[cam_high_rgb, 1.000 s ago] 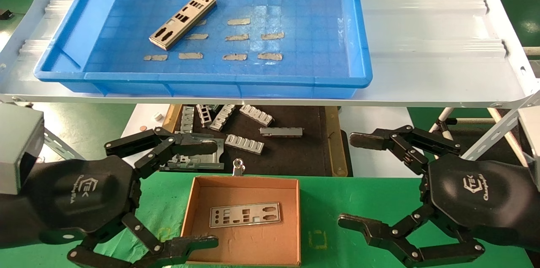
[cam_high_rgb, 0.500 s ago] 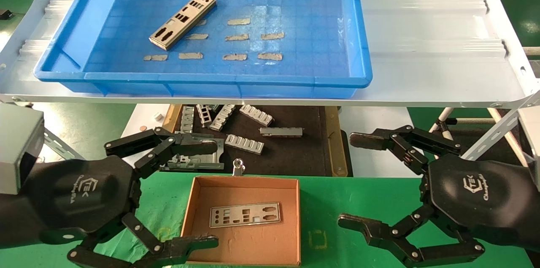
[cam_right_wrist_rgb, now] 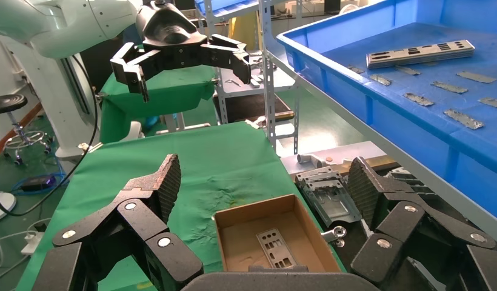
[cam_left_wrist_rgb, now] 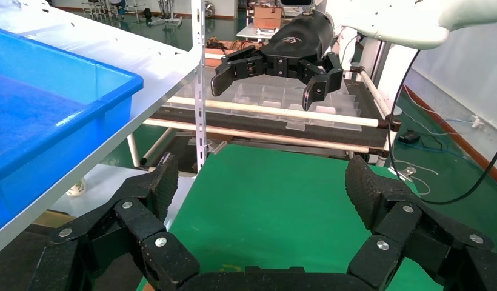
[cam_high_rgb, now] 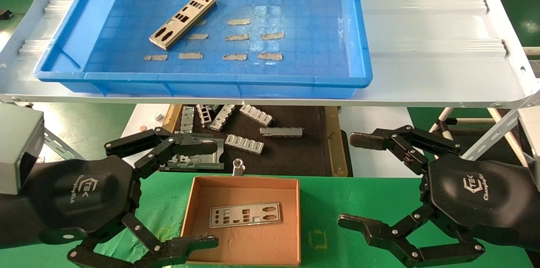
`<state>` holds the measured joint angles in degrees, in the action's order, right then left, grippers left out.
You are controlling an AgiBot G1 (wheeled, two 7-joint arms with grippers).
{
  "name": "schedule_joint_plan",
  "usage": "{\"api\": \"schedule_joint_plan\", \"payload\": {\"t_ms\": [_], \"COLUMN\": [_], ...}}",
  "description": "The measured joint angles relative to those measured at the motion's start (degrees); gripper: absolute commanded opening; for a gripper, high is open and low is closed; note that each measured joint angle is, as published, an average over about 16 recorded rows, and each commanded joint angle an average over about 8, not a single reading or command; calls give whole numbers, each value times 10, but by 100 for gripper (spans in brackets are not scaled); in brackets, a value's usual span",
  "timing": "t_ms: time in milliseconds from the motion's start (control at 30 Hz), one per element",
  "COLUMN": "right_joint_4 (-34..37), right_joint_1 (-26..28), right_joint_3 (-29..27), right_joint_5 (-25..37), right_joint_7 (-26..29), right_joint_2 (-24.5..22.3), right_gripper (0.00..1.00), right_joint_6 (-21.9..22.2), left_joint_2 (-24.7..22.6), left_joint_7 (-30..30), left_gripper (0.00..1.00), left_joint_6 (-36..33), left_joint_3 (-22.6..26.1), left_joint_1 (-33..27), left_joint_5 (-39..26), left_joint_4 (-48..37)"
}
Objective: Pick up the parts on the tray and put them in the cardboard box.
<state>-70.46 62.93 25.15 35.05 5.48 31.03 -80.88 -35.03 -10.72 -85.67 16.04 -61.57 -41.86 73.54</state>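
Nothing has shifted in the last second: both the left hand (cam_high_rgb: 162,194) and right hand (cam_high_rgb: 382,181) are held wide open and empty beside the cardboard box (cam_high_rgb: 192,204), where one part (cam_high_rgb: 245,214) lies; another part (cam_high_rgb: 182,20) is left on the tray (cam_high_rgb: 358,48) beyond it.

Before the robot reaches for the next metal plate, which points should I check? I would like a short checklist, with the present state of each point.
1. One thin silver-grey punched metal plate remains on the floor of the large blue plastic tray: ok, something is left to pick.
2. The plate lies flat and apart from the tray walls, diagonal, partly over the small grey tape strips: ok.
3. Left gripper open and holding nothing, beside the small brown cardboard box: ok.
4. Right gripper open and holding nothing, over the green cloth: ok.
5. The box has free floor; one plate lies flat inside: ok.
6. Whether either arm reaches the tray plate: cannot tell.
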Motion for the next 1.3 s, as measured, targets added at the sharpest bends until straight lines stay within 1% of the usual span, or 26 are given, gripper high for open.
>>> {"api": "schedule_joint_plan", "payload": {"t_ms": [1300], "right_joint_4": [0], "right_joint_1": [0], "right_joint_3": [0], "right_joint_5": [0], "right_joint_7": [0], "right_joint_2": [0], "right_gripper": [100], "right_joint_6": [0], "left_joint_2": [0], "left_joint_7": [0], "left_gripper": [100], "left_joint_6": [0], "left_joint_3": [0], "left_joint_1": [0], "left_joint_5": [0], "left_joint_4": [0]}}
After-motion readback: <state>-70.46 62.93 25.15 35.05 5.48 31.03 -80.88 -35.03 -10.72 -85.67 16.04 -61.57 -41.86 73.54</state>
